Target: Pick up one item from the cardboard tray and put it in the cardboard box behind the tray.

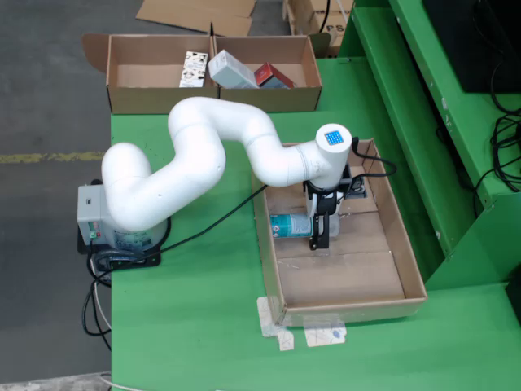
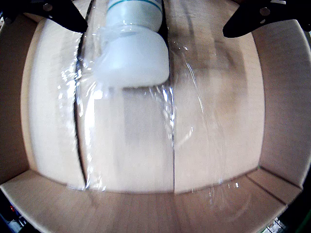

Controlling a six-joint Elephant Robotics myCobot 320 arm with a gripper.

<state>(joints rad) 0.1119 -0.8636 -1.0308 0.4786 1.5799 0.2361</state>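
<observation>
One white bottle (image 1: 289,225) lies on its side at the left of the cardboard tray (image 1: 411,273). Gripper (image 1: 319,242) is positioned over it, jaws spread, nothing grasped. Pick step judged underway; descent and closure required next.

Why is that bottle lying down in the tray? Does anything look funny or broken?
The bottle lies on its side in the cardboard tray rather than standing. No spill shows. The tray's floor is patched with shiny clear tape over its seams. Nothing looks broken.

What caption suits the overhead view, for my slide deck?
White arm lowers its gripper over a bottle lying in the cardboard tray.
</observation>
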